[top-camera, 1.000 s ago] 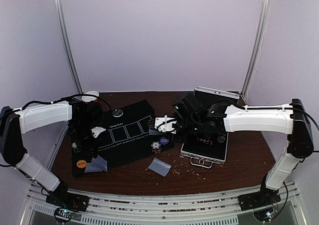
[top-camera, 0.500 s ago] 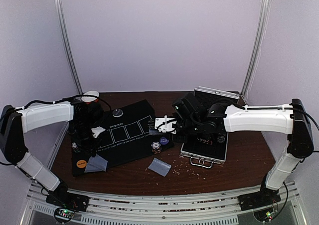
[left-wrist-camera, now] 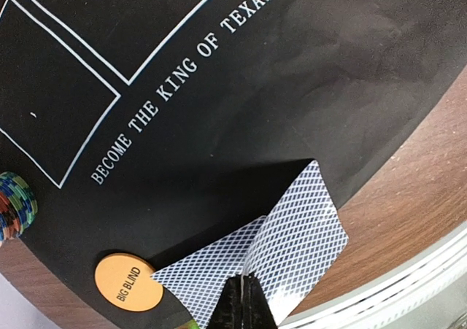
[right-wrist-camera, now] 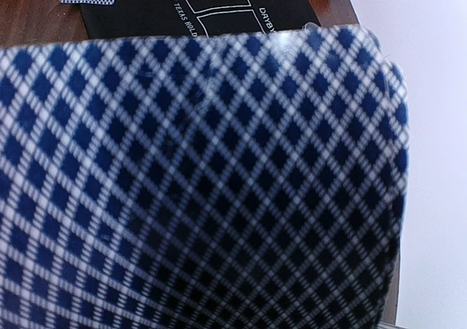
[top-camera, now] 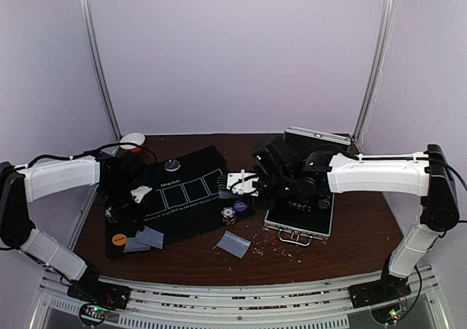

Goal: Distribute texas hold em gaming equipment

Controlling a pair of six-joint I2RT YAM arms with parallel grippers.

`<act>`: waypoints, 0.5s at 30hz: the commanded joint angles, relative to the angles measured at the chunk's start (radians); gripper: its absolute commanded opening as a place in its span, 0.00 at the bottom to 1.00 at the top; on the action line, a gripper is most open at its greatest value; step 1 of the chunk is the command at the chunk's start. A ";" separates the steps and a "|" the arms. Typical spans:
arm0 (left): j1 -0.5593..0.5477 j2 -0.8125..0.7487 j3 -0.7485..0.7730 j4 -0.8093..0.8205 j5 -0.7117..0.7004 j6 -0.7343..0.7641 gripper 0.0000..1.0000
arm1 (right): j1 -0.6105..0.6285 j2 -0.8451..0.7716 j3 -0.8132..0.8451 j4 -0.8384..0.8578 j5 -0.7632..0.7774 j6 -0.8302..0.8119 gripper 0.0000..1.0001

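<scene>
Brown wooden table (top-camera: pixel 350 234), black printed felt mat (top-camera: pixel 182 198) on it.
Left gripper (left-wrist-camera: pixel 241 300) pinching one of two grey-blue diamond-backed playing cards (left-wrist-camera: pixel 292 234); right gripper (top-camera: pixel 235 184) clamps another diamond-backed card (right-wrist-camera: pixel 204 176).

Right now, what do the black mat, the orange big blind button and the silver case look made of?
Black mat: matte, softly creased, probably thin fabric or rubber sheet. Orange button: smooth flat disc with printed lettering, likely plastic. Silver case: bright metallic edge, seemingly aluminium.
</scene>
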 commanded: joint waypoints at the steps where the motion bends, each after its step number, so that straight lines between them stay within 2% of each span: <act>1: 0.014 -0.060 -0.035 0.045 0.029 -0.057 0.00 | -0.005 -0.012 0.030 -0.016 -0.007 -0.001 0.42; 6: 0.017 -0.054 -0.045 -0.001 -0.061 -0.086 0.00 | -0.005 -0.005 0.036 -0.019 -0.009 -0.001 0.42; 15: 0.019 -0.003 -0.048 -0.009 -0.122 -0.108 0.00 | -0.006 -0.009 0.031 -0.019 -0.010 -0.001 0.42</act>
